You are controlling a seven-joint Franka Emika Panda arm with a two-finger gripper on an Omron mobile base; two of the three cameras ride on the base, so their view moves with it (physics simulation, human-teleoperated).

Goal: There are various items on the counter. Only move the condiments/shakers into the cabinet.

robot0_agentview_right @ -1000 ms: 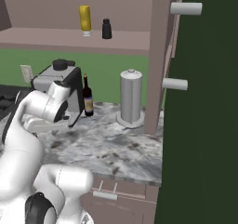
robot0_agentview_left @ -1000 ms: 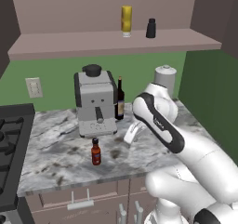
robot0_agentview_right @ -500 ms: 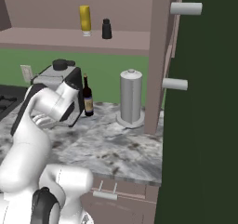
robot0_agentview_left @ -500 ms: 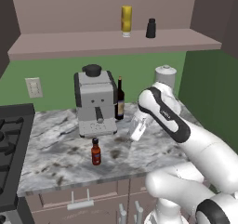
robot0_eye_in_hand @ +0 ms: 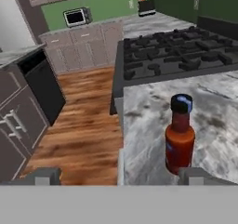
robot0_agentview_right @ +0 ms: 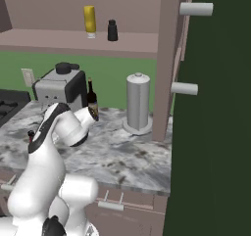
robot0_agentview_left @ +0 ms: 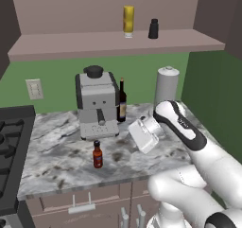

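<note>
Red sauce bottle (robot0_eye_in_hand: 180,135) upright, cap up

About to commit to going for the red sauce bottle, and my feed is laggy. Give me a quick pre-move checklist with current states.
1. Red sauce bottle upright on the counter: ok.
2. Bottle in line with the gripper: not ok; in the hand view it sits toward the right fingertip, not between the two.
3. Jaws open and empty: ok, the tips stand wide apart with nothing between them.
4. Clear space around the bottle: ok; the coffee machine and wine bottle stand behind it, apart.
5. Room on the cabinet shelf: ok; the yellow bottle and black shaker are already there, with bare board beside them.
</note>
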